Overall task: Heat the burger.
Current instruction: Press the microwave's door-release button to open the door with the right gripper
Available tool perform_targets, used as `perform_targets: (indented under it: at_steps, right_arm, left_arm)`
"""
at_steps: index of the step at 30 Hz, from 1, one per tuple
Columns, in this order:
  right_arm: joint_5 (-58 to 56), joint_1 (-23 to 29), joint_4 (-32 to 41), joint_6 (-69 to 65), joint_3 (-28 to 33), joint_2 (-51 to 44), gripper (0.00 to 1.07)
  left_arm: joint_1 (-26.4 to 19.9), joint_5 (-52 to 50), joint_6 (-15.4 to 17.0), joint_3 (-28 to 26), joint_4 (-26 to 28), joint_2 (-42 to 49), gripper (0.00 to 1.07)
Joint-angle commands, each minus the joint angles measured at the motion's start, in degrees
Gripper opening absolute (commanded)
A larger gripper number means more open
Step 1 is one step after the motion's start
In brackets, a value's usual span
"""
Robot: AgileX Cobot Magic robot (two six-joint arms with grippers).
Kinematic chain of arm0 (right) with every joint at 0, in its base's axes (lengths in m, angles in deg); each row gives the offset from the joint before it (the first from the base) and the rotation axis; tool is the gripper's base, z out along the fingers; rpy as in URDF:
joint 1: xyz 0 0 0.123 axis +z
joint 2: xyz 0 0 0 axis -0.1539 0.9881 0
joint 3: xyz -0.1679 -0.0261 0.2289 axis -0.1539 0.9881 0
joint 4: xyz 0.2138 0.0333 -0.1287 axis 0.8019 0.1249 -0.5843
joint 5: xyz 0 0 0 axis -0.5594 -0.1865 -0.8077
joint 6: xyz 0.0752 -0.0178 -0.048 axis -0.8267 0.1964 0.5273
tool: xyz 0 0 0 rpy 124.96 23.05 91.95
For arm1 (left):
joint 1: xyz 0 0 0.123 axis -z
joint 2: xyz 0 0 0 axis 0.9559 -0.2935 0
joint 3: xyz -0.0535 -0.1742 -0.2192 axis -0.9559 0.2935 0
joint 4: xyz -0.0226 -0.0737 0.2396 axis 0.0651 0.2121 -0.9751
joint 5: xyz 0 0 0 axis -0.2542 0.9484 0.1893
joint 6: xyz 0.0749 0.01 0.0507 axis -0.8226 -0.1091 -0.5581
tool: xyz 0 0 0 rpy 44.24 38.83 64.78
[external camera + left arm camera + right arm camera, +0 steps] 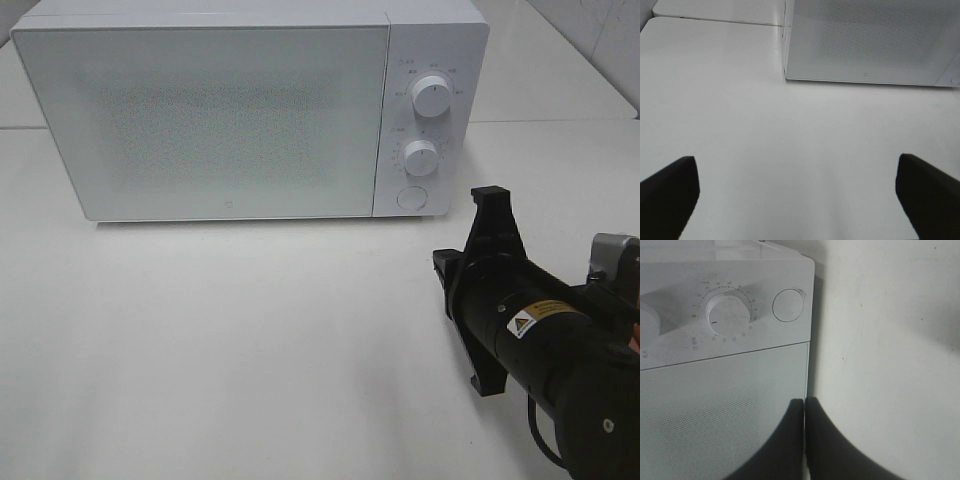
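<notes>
The burger is out of view in every frame. A white microwave (pixel 200 110) stands at the back of the table with its door shut. My right gripper (pixel 442 265) hovers in front of the microwave's lower right corner, rolled on its side. In the right wrist view the right gripper (pixel 804 407) is shut with nothing between its fingers, and it points at the door edge below the round button (pixel 788 305). My left gripper (pixel 800 200) is open and empty above bare table, some way in front of the microwave (pixel 870 40).
The control panel carries two dials (pixel 431 95) (pixel 421 158) and a round button (pixel 411 198). A white table (pixel 250 350) spreads in front of the microwave. A seam between tables (pixel 715 20) runs at the far left.
</notes>
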Motion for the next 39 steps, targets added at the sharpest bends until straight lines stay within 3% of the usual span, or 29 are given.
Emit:
perform_targets:
  at_steps: [1, 20, 30, 39]
  right_arm:
    - [1.3, 0.1, 0.1, 0.3, -0.5, 0.0, 0.0]
    - [1.1, 0.0, 0.3, 3.8, -2.2, 0.0, 0.0]
    - [-1.1, -8.0, -7.0, 4.1, -5.8, 2.0, 0.0]
    - [-1.5, -8.8, -7.6, 2.8, -10.2, 8.1, 0.0]
  left_arm:
    - [-0.2, -0.1, 0.0, 0.1, 0.2, 0.9, 1.0]
    - [-0.2, -0.1, 0.0, 0.1, 0.2, 0.9, 1.0]
    - [-0.2, -0.1, 0.0, 0.1, 0.2, 0.9, 1.0]
    - [-0.2, -0.1, 0.0, 0.1, 0.2, 0.9, 1.0]
